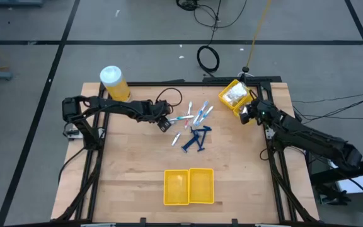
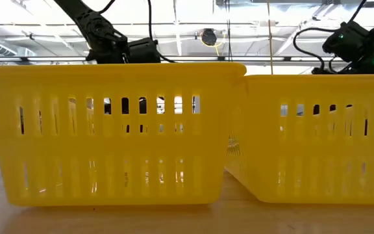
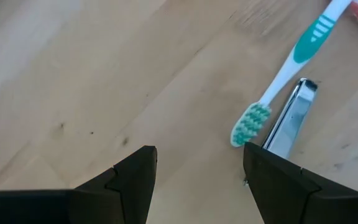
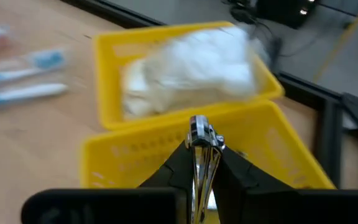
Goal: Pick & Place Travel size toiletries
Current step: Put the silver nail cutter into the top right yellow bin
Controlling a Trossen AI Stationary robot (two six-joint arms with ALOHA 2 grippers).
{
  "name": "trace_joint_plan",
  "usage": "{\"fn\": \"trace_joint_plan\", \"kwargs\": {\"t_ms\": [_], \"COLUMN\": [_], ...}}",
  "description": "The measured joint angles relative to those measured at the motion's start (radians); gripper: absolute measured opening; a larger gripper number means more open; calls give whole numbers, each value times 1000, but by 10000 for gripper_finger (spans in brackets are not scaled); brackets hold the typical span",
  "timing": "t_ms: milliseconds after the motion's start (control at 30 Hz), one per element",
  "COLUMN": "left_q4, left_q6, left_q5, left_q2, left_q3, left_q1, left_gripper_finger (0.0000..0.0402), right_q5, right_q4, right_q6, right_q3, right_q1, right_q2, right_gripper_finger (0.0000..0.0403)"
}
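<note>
The travel size toiletries lie loose at the table's middle: white and light-blue toothbrushes (image 1: 196, 115) and dark blue razors (image 1: 196, 139). My left gripper (image 3: 197, 180) hangs open just left of them, above bare wood. A green-bristled toothbrush (image 3: 278, 81) and a silvery clipper (image 3: 288, 124) lie just past its fingers. My right gripper (image 4: 201, 155) is at the back right, shut on a silvery metal piece (image 4: 199, 134) over a yellow bin (image 1: 235, 96). That bin's far compartment holds white packets (image 4: 188, 68). My right gripper pinches the silvery metal piece between its two fingertips. The piece's free end (image 4: 197, 127) sticks out past them, edge-on to the camera. The fingers slant down toward the bin, and the piece is lifted clear above the bin's near compartment (image 4: 166, 155).
A big yellow jar with a white lid (image 1: 113, 82) stands at the back left. A yellow two-compartment bin (image 1: 188, 186) sits near the front edge and fills the low view (image 2: 109, 130). Bare wood lies left and right of it.
</note>
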Motion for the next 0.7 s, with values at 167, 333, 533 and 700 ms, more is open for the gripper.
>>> {"fn": "trace_joint_plan", "kwargs": {"t_ms": [167, 333, 533, 700], "left_q4": [26, 46, 49, 46], "left_q6": [14, 16, 12, 7], "left_q5": [1, 1, 1, 42], "left_q2": [0, 0, 0, 0], "left_q3": [0, 0, 0, 0], "left_q1": [0, 0, 0, -2], "left_gripper_finger": [237, 237, 237, 237], "right_q5": [34, 31, 31, 24], "right_q4": [-29, -27, -7, 42], "right_q6": [3, 60, 120, 126], "right_q3": [0, 0, 0, 0], "right_q1": [-38, -47, -47, -45], "right_q2": [0, 0, 0, 0], "right_gripper_finger": [41, 81, 130, 163]}}
